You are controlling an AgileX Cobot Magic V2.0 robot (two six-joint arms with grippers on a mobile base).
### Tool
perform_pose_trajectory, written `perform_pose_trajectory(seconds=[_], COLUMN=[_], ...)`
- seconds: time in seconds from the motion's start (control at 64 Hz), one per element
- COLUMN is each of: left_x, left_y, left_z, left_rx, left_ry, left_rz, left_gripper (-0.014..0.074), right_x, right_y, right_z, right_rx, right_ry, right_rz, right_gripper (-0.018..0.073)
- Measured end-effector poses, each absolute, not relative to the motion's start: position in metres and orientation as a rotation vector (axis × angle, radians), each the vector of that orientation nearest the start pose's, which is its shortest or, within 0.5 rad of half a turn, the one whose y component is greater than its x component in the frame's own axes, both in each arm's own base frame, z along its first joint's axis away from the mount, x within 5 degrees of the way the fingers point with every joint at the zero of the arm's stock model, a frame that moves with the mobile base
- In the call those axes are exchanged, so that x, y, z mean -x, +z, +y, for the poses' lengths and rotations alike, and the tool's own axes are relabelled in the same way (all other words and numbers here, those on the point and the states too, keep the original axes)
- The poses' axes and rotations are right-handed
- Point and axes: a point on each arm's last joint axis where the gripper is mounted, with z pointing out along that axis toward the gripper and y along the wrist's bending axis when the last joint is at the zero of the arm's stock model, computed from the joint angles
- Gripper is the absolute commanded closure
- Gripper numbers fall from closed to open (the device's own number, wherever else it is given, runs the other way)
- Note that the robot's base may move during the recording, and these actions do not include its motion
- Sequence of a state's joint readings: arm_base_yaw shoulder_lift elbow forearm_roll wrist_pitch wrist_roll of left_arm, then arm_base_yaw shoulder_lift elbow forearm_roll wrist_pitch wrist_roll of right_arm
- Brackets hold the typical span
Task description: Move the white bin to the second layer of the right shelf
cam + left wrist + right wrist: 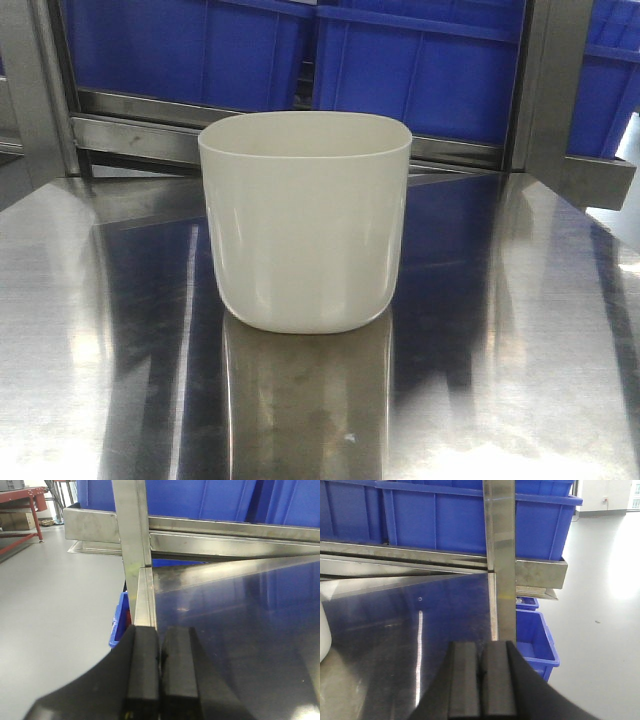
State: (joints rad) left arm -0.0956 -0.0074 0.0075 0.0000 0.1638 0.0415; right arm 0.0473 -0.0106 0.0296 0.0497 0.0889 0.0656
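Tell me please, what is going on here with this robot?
Nothing is being handled at this moment. The white bin stands upright and alone on the steel table, in front of a rack with blue crates. The left gripper is shut and empty near the table's left edge, and the right gripper is shut and empty near the right edge. Neither touches the bin, so the move has not yet begun.

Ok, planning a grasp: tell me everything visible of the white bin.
The white bin is a glossy cream-white plastic tub with a rounded-square rim and smooth handle-less walls tapering to a rounded base. It stands upright, open-topped, on the reflective steel surface, in front of blue crates; nothing else touches it.
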Motion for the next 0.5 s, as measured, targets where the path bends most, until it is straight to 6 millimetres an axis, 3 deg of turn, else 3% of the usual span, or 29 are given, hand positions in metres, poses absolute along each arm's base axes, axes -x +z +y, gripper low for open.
perform_pose_trajectory(seconds=[0.5], left_x=[-0.0557], left_y=[0.1962], left_z=[-0.0053], left_rx=[-0.113], left_ry=[-0.041], left_rz=[1.644], left_gripper=[0.0512], right_x=[-0.0568], right_y=[0.1957], right_z=[0.0031], right_rx=[-0.051], right_ry=[0.13], right_rz=[1.592], right_gripper=[0.0504])
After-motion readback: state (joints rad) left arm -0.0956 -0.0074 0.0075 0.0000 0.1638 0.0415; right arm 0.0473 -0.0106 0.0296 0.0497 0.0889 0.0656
